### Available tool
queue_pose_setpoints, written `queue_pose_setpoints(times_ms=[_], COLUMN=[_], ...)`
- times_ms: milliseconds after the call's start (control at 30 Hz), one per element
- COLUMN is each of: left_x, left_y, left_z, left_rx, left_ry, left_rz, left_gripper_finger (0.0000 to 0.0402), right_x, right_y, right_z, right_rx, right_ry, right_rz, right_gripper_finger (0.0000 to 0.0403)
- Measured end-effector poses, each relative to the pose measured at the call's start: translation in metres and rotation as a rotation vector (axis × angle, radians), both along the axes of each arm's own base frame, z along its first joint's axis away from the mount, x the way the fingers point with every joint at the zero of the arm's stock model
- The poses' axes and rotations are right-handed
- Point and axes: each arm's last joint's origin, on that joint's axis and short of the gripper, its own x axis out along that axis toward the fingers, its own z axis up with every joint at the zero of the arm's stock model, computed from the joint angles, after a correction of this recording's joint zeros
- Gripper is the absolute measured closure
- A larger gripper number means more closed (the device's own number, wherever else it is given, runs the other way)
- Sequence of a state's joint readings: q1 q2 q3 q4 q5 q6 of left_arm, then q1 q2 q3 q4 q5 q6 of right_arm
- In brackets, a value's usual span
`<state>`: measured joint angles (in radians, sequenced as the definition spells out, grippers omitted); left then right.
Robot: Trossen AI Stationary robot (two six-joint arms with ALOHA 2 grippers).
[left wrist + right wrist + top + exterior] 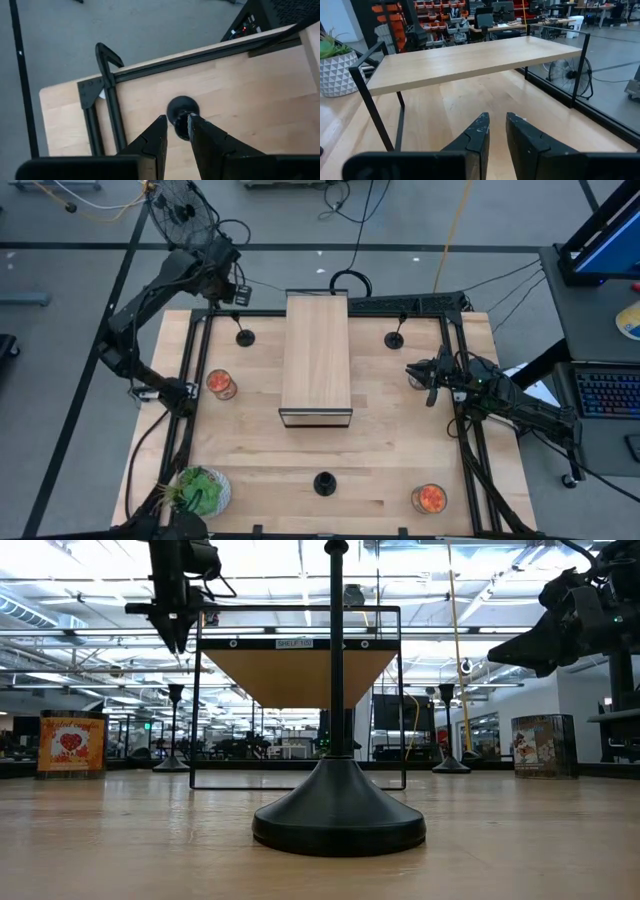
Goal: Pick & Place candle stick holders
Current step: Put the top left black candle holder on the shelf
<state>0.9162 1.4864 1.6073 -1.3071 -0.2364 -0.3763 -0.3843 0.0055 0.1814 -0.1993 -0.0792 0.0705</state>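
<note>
The table [250, 460] is pale wood with a dark frame along its edges. A wooden shelf [316, 358] on thin black legs stands in its middle, running from the far edge toward the centre.

The left arm [150, 310] reaches in over the far left corner. The right arm [520, 405] lies along the right edge.

A potted plant [200, 490] sits at the near left corner. One glass jar [220, 384] stands left of the shelf, a second jar [429, 498] near the near right corner.

Three holders are on the table. One holder [324, 483] stands upright near the front edge, in line with the shelf. A second holder [395, 338] stands right of the shelf at the far side. The third holder [244, 336] stands left of the shelf at the far side, directly beneath the left gripper [175, 131].

In the left wrist view that gripper's fingers stand a narrow gap apart above the third holder, whose stem rises by one fingertip; whether they touch it I cannot tell. The right gripper [496, 125] hovers by the shelf's right side, fingers nearly together, holding nothing.
</note>
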Motion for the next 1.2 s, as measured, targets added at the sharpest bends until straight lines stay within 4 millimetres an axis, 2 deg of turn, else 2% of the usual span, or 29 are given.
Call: queue_pose_setpoints(times_ms=[300, 600, 867, 1200], left_x=[0.003, 0.01, 0.005, 0.005], left_y=[0.005, 0.017, 0.024, 0.025], left_z=[-0.003, -0.022, -0.037, -0.037], left_rx=[0.01, -0.112, -0.216, -0.23], left_ry=[-0.004, 0.027, 0.118, 0.093], left_rz=[-0.005, -0.037, -0.03, -0.06], left_gripper_finger=[0.0314, 0.0314, 0.0313, 0.0312], right_x=[0.0, 0.0, 0.0, 0.0], right_y=[0.0, 0.0, 0.0, 0.0], right_z=[0.0, 0.0, 0.0, 0.0], right_rx=[0.031, 0.032, 0.032, 0.032], right_ry=[-0.01, -0.01, -0.01, -0.01], right_rz=[-0.003, -0.004, -0.004, -0.004], right_gripper_finger=[0.0348, 0.0348, 0.0348, 0.0348])
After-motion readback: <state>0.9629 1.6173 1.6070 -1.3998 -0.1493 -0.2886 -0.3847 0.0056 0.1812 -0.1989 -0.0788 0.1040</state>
